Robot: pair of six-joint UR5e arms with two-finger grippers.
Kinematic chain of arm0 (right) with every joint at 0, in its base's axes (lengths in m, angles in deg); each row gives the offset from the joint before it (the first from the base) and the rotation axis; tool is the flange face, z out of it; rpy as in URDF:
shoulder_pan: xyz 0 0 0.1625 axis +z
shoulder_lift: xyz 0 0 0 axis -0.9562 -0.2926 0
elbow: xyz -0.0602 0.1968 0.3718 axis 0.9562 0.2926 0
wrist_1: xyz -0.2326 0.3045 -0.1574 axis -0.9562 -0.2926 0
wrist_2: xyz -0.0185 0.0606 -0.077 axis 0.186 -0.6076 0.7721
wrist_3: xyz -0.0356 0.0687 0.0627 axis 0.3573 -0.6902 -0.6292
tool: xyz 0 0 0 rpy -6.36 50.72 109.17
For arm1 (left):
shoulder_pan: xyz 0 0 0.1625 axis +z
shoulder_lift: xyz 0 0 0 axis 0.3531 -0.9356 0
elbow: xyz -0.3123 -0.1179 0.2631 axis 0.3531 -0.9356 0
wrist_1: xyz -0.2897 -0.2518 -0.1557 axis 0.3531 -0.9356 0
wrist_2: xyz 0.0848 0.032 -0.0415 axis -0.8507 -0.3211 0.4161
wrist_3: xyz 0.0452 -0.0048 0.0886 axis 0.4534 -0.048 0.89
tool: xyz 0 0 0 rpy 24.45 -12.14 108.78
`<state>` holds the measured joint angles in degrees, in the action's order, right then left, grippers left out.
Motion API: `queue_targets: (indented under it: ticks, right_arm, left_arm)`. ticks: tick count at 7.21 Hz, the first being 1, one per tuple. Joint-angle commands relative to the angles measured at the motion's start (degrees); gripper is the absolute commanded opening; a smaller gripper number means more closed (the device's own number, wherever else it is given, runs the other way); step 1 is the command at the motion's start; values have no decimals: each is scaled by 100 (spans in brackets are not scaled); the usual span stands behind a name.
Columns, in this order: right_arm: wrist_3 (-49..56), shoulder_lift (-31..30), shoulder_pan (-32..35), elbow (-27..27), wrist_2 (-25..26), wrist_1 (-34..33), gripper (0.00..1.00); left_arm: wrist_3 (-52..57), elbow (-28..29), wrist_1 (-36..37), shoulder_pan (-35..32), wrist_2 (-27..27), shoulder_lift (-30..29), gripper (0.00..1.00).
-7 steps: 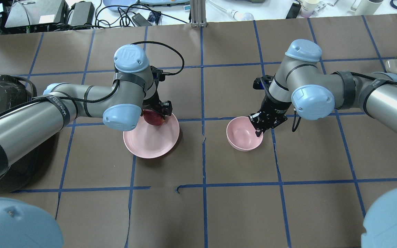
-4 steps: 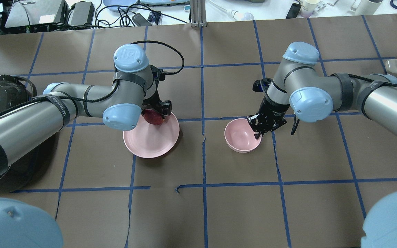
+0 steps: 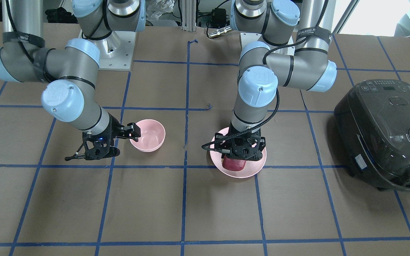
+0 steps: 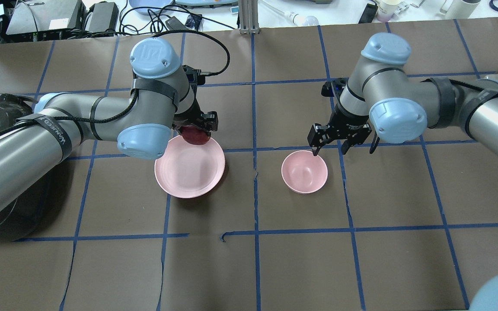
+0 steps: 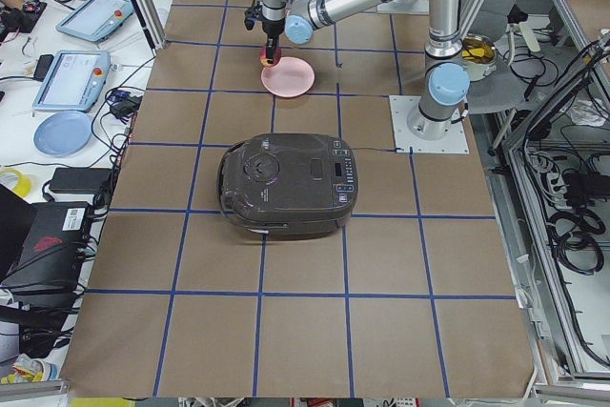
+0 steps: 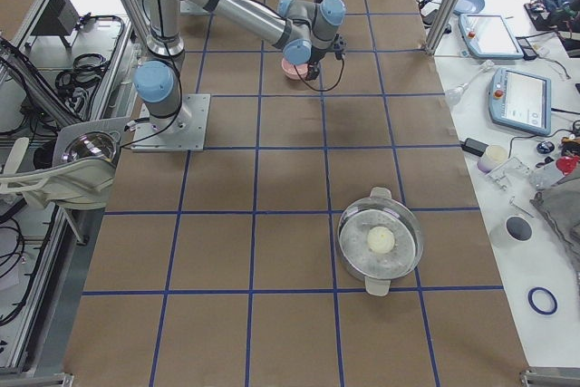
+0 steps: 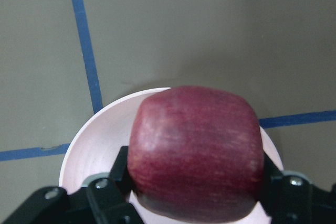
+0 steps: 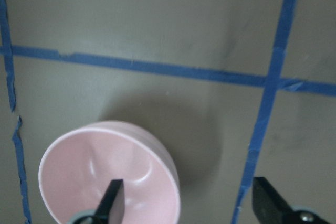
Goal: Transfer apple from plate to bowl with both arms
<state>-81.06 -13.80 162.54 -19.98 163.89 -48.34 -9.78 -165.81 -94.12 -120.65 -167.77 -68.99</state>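
Observation:
The dark-red apple (image 4: 195,135) is held in my left gripper (image 4: 197,129), which is shut on it, above the far edge of the pale-pink plate (image 4: 189,172). In the left wrist view the apple (image 7: 194,150) fills the space between the fingers, with the plate (image 7: 97,135) below it. The front view shows the apple (image 3: 234,164) just over the plate (image 3: 258,166). The small pink bowl (image 4: 304,171) stands empty to the right. My right gripper (image 4: 329,147) is open and empty, above the bowl's far right rim. In the right wrist view the bowl (image 8: 105,171) sits under one finger.
A black rice cooker (image 3: 383,131) stands on the robot's left side of the table. A pot with a glass lid (image 6: 381,242) stands at the far right end. Blue tape lines divide the brown table cover (image 4: 257,259).
My left gripper has lifted the apple off the plate and moved it slightly away. My right gripper has come off the bowl's rim, opened wide and risen; the bowl has shifted slightly left.

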Motion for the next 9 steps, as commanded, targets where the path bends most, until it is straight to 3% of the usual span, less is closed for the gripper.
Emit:
queue_targets:
  ticks: [1,3,5,7,9]
  right_arm:
    - [0,-304,-70,1092,684,927,100]
    - [17,-427,-516,1974,668,1947,100]
    - [43,-524,-1043,2021,677,1978,100]
    - [9,-533,-1142,1986,703,1934,100]
    - [61,-586,-1151,2003,860,1996,100]
  left_arm:
    - [-698,257,-282,-450,215,185,12]
    - [-1889,732,-424,-1065,258,-16,6]
    - [-2699,847,-354,-1725,241,-148,6]
    - [-3674,918,-249,-2348,171,-455,7]
    - [-3740,1110,-240,-2554,-146,-762,8]
